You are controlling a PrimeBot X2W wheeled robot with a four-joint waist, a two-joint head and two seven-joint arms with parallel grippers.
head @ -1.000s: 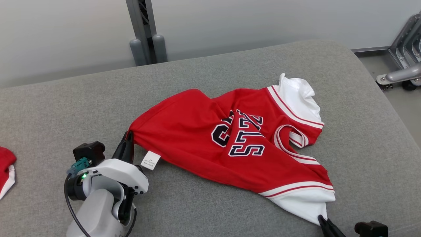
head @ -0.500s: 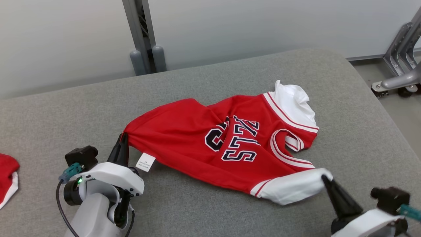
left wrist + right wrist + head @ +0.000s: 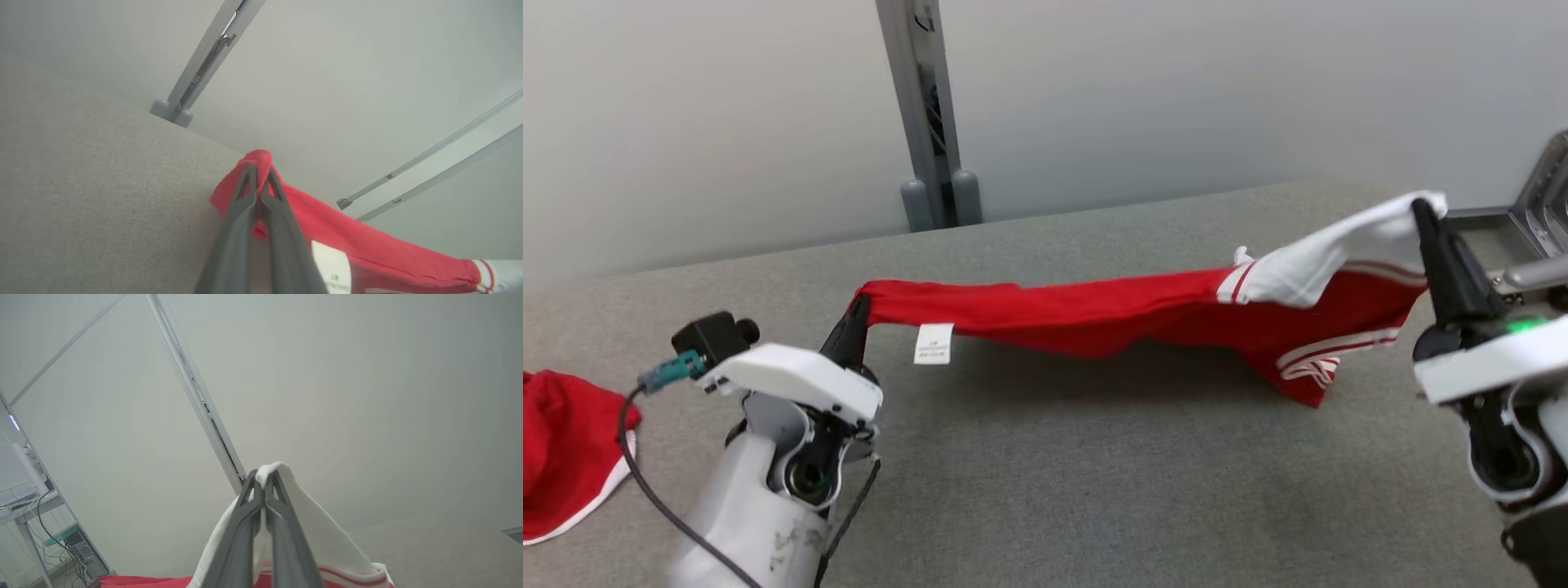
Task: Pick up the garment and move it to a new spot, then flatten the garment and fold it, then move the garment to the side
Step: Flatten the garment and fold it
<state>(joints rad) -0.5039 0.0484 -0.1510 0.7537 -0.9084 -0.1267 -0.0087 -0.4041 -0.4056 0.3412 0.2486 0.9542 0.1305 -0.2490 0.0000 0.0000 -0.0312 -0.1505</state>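
The garment (image 3: 1094,314), a red jersey with white sleeves and striped trim, hangs stretched in the air between my two grippers above the grey cushion (image 3: 1045,490). My left gripper (image 3: 856,309) is shut on its red hem corner, where a white label (image 3: 933,344) dangles. The left wrist view shows the jaws pinched together on red cloth (image 3: 351,241) at the left gripper (image 3: 259,171). Higher up on the right, my right gripper (image 3: 1421,208) is shut on a white sleeve (image 3: 1339,253). In the right wrist view the right gripper (image 3: 264,479) clamps white fabric (image 3: 318,539). The jersey's lowest fold (image 3: 1303,384) touches the cushion.
Another red and white cloth (image 3: 568,457) lies at the cushion's left edge. A grey metal post (image 3: 923,106) stands behind the cushion against the pale wall. A metal frame (image 3: 1539,212) stands at the far right, close to my right gripper.
Both grippers have risen, the right one far more, lifting the jersey off the cushion and pulling it taut. The head camera has tilted up, so the whole scene has shifted.
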